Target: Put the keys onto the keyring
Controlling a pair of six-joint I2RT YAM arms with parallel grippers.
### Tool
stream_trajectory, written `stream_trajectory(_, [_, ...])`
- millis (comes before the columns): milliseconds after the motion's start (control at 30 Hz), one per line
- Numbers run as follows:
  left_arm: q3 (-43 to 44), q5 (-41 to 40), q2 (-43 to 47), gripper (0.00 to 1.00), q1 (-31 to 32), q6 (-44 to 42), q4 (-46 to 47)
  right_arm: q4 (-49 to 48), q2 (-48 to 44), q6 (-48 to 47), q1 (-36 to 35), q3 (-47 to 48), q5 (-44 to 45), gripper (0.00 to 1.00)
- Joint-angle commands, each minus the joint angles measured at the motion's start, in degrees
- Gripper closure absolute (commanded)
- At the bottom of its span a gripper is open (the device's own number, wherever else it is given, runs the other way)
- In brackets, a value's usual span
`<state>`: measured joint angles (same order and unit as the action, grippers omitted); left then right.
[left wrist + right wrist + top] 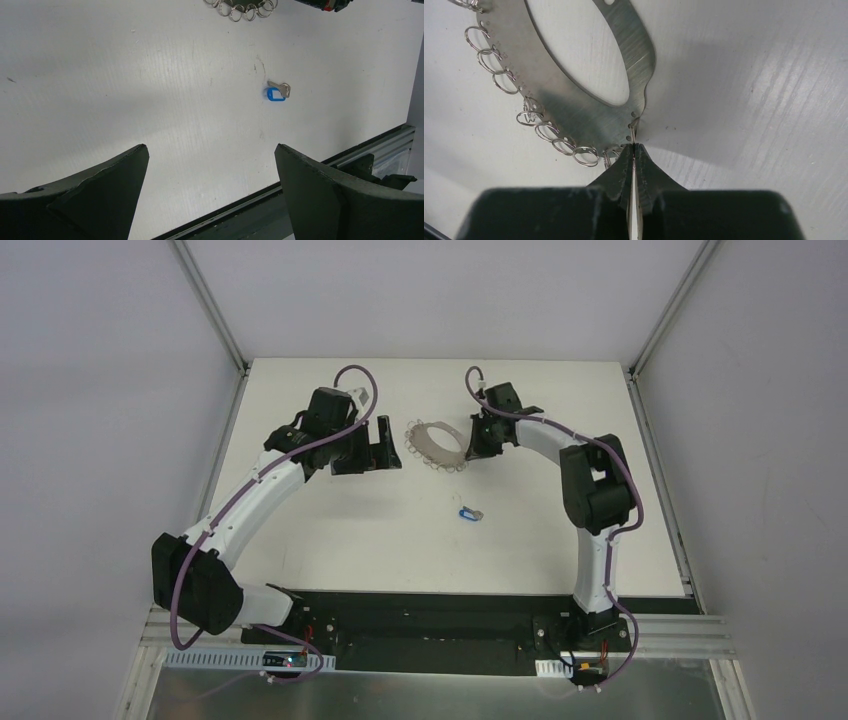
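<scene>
The keyring (432, 462) is a flat silvery ring with many small wire loops along its rim, at the far middle of the table. In the right wrist view its band (574, 107) lies flat on the table. My right gripper (470, 445) (634, 146) is shut on a small loop at the ring's rim. The key (468, 512), tiny, silvery with a blue tag, lies loose on the table nearer the arms. It also shows in the left wrist view (276, 93). My left gripper (388, 445) (211, 150) is open and empty, left of the ring.
The white table (350, 530) ends at a black strip and metal rail (310, 175) along the near edge. Grey walls with metal frame posts (210, 305) stand close on the left, right and back.
</scene>
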<state>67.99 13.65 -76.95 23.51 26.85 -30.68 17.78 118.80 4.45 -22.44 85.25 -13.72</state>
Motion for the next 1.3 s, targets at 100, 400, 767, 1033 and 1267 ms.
stream_trajectory(100, [0.5, 4.0, 0.2, 0.00, -0.7, 0.3, 0.5, -4.5, -6.5, -1.8, -3.0, -3.5, 3.0, 1.00])
stream_trajectory(400, [-0.4, 9.9, 3.5, 0.00, -0.5, -1.5, 2.9, -2.1, -16.2, 0.5, -8.3, -5.9, 11.0, 1.00])
stream_trajectory(767, [0.8, 18.5, 6.3, 0.08, 0.3, -6.1, 4.3, 4.4, -28.2, 6.9, -11.4, -6.8, 9.5, 1.00])
stream_trajectory(1033, [4.5, 29.1, 9.2, 0.14, 0.7, -9.4, 4.3, 11.5, -40.4, -0.2, -11.8, -7.7, -3.4, 1.00])
stream_trajectory(1267, [5.8, 37.7, 11.3, 0.20, 0.9, -7.2, 6.7, 14.7, -50.0, -5.3, -12.9, -8.7, -11.9, 1.00])
